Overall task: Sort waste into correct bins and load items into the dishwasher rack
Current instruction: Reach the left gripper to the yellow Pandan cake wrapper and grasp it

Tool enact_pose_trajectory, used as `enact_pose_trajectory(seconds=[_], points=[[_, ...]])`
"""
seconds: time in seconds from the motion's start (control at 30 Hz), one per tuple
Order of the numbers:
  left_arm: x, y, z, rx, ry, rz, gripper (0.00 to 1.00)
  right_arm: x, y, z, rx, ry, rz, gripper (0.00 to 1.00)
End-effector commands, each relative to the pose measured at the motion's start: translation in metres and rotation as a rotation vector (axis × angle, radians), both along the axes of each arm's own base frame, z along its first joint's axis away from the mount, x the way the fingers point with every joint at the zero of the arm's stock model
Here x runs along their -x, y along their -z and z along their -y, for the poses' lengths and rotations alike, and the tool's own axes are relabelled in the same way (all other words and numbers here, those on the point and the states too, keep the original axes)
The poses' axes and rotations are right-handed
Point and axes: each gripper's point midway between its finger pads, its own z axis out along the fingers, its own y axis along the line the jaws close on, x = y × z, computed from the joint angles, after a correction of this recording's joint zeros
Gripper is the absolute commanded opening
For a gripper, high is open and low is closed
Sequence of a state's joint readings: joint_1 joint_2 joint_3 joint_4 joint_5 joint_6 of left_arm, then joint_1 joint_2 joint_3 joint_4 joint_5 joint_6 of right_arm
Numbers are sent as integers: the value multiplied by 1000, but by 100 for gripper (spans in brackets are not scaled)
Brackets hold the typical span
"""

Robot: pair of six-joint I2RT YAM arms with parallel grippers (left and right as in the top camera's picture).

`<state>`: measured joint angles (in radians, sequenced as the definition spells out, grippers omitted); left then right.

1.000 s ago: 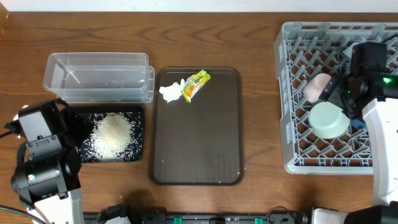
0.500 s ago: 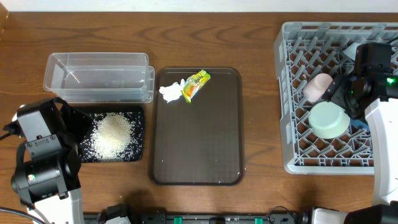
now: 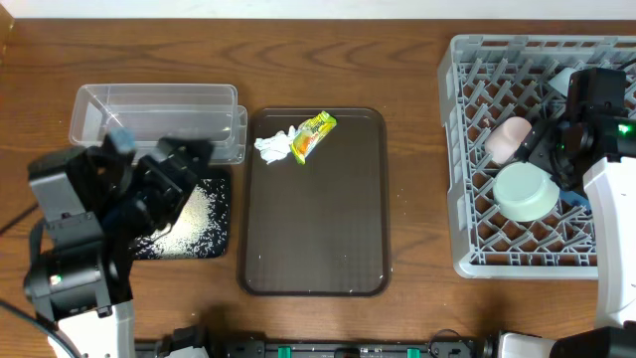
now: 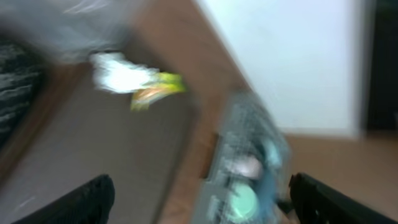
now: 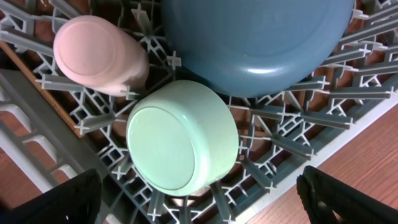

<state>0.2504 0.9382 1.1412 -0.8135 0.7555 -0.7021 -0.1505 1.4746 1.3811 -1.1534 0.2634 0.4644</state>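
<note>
Overhead: the grey rack (image 3: 467,257) at right holds one pink cup (image 3: 507,139), one upturned mint-green bowl (image 3: 525,191) and one dark-blue plate (image 5: 255,37); the brown tray (image 3: 318,239) at centre holds one tissue (image 3: 272,146) and one wrapper (image 3: 314,134) at its far end; rice (image 3: 204,214) lies in the black tray (image 3: 214,249), left, beside one clear tub (image 3: 149,104). The left gripper (image 4: 199,199), above the black tray, and the right gripper (image 5: 199,199), above the rack, both have their fingers spread apart. Wooden table (image 3: 417,199), white wall (image 4: 280,56).

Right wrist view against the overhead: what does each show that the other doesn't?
Only right wrist: the large dark-blue round plate, mostly hidden under the arm from above. Only overhead: the clear rectangular plastic tub, black tray of white rice, brown tray with crumpled white tissue and yellow-green wrapper. Both: pink cup, upturned mint-green bowl, grey plastic rack.
</note>
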Motion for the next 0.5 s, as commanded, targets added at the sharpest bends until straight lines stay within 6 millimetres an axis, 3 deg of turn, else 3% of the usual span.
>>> enact_pose_trajectory(seconds=[0.0, 0.1, 0.2, 0.33, 0.47], points=[[9, -41, 54, 69, 299, 162, 93, -1, -2, 2, 4, 18, 10, 99], [2, -49, 82, -5, 421, 173, 92, -1, -2, 2, 4, 18, 10, 99], [-10, -30, 102, -185, 489, 60, 93, -1, -2, 2, 4, 18, 10, 99], [-38, 14, 92, -608, 449, -165, 93, -1, -2, 2, 4, 18, 10, 99], [-76, 44, 89, -880, 403, -226, 93, -1, -2, 2, 4, 18, 10, 99]])
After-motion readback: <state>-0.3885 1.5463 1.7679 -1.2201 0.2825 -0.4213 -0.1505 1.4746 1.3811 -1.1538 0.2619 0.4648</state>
